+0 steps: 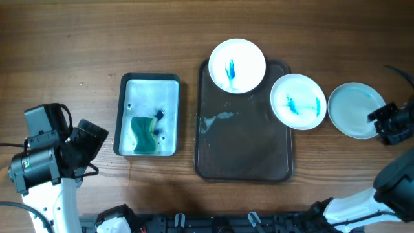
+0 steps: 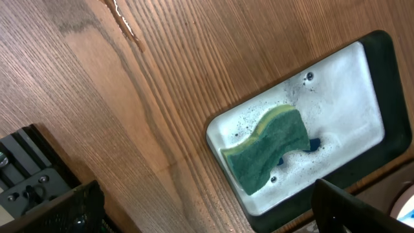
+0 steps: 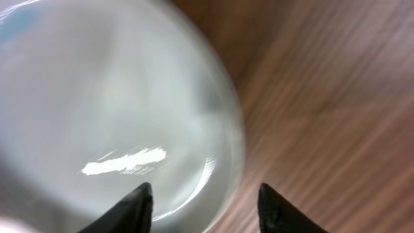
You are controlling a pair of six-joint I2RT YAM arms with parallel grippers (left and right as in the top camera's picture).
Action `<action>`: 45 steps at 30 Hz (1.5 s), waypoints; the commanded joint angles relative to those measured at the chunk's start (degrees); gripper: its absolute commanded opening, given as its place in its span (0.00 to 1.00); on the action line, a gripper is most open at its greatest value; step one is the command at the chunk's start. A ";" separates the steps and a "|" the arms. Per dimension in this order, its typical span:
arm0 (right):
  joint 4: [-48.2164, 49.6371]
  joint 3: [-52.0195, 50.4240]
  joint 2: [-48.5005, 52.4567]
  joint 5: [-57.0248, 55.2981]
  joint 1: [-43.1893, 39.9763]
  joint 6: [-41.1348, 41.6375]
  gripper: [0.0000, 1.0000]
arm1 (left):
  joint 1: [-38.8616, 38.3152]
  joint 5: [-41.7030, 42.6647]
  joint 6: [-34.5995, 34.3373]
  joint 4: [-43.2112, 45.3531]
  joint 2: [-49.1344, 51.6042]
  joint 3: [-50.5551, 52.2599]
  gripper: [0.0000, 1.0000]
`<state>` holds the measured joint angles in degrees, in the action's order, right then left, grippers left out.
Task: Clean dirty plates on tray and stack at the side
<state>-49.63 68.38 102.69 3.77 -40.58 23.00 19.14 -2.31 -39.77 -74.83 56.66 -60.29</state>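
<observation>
The dark tray (image 1: 246,142) lies mid-table with a wet smear near its left side. One plate (image 1: 237,66) with a blue smear overlaps the tray's far edge. A second blue-smeared plate (image 1: 298,101) overlaps its right edge. A third plate (image 1: 352,110), almost plain with a faint blue tint, rests on the table right of the tray. My right gripper (image 1: 383,124) is at that plate's right rim. In the right wrist view the plate (image 3: 97,110) fills the left, and my right gripper (image 3: 206,200) straddles its rim, jaws apart. My left gripper (image 2: 207,217) is open over bare wood.
A small black-rimmed tray (image 1: 150,77) with a soapy pale interior holds a green and yellow sponge (image 1: 143,133), left of the big tray. In the left wrist view the sponge (image 2: 268,152) lies near the middle of the picture. Black rig parts line the near table edge.
</observation>
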 commanded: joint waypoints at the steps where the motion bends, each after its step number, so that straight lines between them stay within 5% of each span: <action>1: 0.35 0.24 -7.80 21.22 4.61 -8.52 0.55 | 0.33 -0.33 -0.59 0.00 -0.46 -0.63 1.00; 11: 15.61 -0.52 -7.43 11.13 24.98 -28.57 0.56 | 0.33 -0.33 -0.59 0.00 -0.46 -0.63 1.00; 15: 21.70 -0.52 -4.26 7.21 29.14 -37.75 0.68 | 0.33 -0.33 -0.59 0.00 -0.46 -0.63 1.00; 19: 23.47 -0.52 -0.15 3.50 29.88 -43.30 0.68 | 0.33 -0.33 -0.59 0.00 -0.46 -0.63 1.00; 24: 23.78 -0.52 4.07 2.27 29.75 -45.55 0.51 | 0.33 -0.33 -0.59 0.00 -0.46 -0.63 1.00; 34: 20.83 -1.40 8.61 4.13 29.75 -45.55 0.47 | 0.33 -0.33 -0.59 0.00 -0.46 -0.63 1.00; 40: 19.39 -1.27 8.92 6.14 29.75 -42.01 0.08 | 0.33 -0.33 -0.59 0.00 -0.46 -0.63 1.00; 45: 15.61 -1.25 7.82 6.78 29.75 -40.46 0.04 | 0.33 -0.33 -0.59 0.00 -0.46 -0.63 1.00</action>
<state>-31.77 67.92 110.24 8.99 -10.98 -19.31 19.14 -2.31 -39.77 -74.83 56.66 -60.29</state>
